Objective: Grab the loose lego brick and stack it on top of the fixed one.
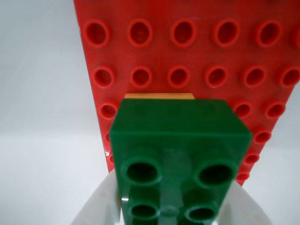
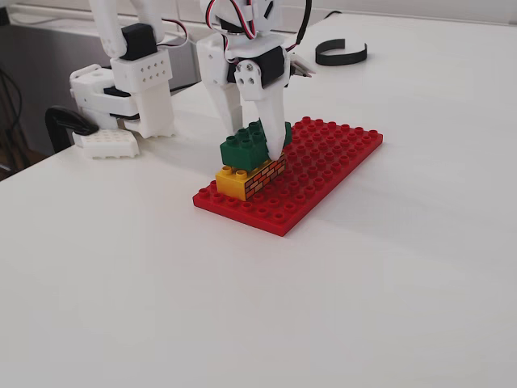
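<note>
The loose dark green lego brick (image 2: 246, 145) is held just above the yellow fixed brick (image 2: 246, 184) with the brick-wall side, set back so that the yellow front studs still show. In the wrist view the green brick (image 1: 178, 136) fills the centre and only a thin strip of the yellow brick (image 1: 159, 96) shows beyond it. My gripper (image 2: 257, 144) is shut on the green brick, one white finger (image 2: 277, 129) on each side. It also shows in the wrist view (image 1: 171, 206). The yellow brick stands on the red baseplate (image 2: 331, 158), near its left end.
The red baseplate (image 1: 197, 51) extends ahead in the wrist view. In the fixed view, the white arm base (image 2: 121, 101) and a black clamp (image 2: 65, 121) sit at the back left. A black curved strap (image 2: 341, 52) lies at the back. The white table (image 2: 323, 307) surrounds the plate.
</note>
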Robot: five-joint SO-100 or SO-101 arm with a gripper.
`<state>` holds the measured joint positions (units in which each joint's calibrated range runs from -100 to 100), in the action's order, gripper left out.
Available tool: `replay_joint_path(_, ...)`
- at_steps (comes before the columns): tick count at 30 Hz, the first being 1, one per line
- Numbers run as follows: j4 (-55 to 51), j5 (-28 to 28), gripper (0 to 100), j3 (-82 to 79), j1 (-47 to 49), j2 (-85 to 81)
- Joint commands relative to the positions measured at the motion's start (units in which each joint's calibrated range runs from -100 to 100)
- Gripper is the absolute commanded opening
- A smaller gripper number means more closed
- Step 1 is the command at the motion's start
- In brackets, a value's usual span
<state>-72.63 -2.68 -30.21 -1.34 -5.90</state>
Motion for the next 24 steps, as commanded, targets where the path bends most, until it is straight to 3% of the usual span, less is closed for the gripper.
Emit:
replay_joint_path(1,0.2,-0.1,6,-0.5,-0.1,-2.5)
replay_joint_path(10,0.3,-1.6,6,-0.6,-5.7,-2.2)
replay_joint_path(24,1.6,-1.1,6,-1.9,-1.0,-2.1)
